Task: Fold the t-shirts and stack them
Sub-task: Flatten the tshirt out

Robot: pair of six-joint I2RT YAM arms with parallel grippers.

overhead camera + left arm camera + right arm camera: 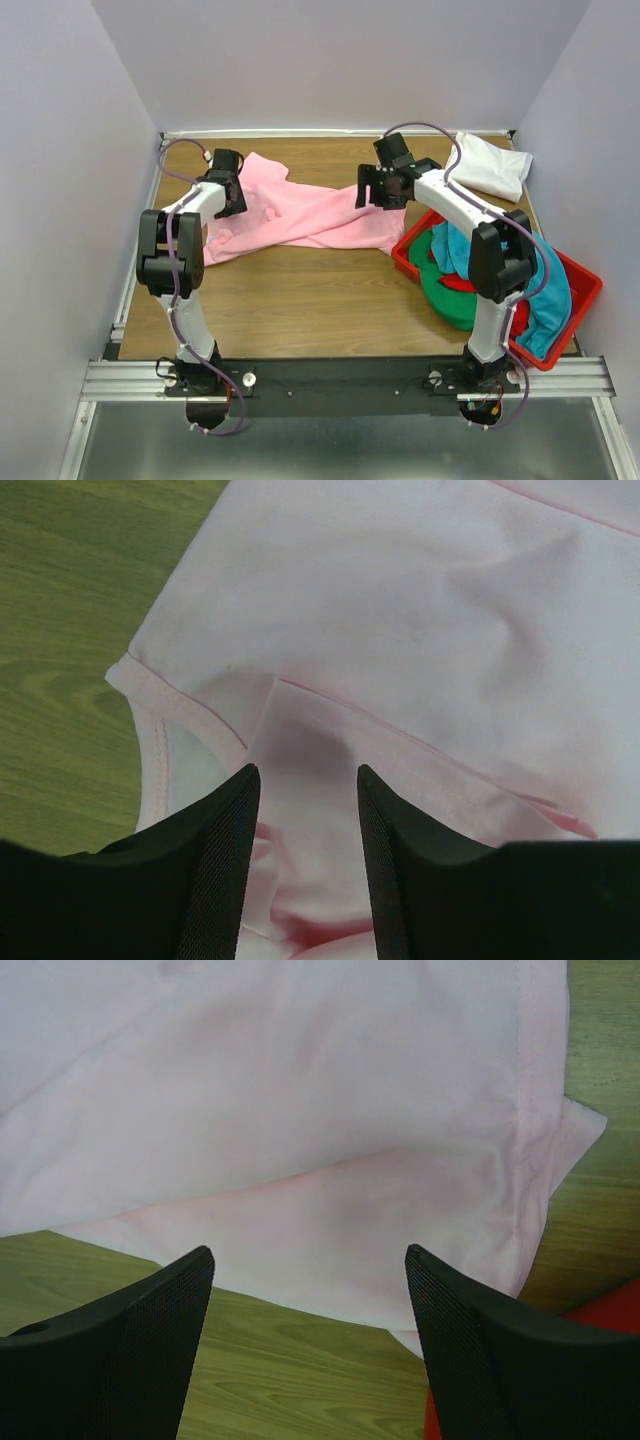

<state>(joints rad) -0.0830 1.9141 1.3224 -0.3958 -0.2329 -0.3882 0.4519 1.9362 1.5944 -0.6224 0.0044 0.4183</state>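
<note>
The light pink t-shirt (310,215) lies crumpled and spread across the middle of the wooden table. My left gripper (235,200) is low over its left end. In the left wrist view (305,780) its jaws are partly open, with a raised fold of the pink shirt (400,610) between them. My right gripper (372,192) hovers over the shirt's right end. In the right wrist view (310,1260) it is wide open and empty above the pink shirt's (300,1090) hem edge. A folded white t-shirt (492,165) lies at the back right.
A red plastic bin (585,285) stands at the right, by the right arm, and its corner shows in the right wrist view (600,1310). It holds a teal shirt (545,300), a green shirt (445,295) and a red shirt (458,283). Walls enclose the table.
</note>
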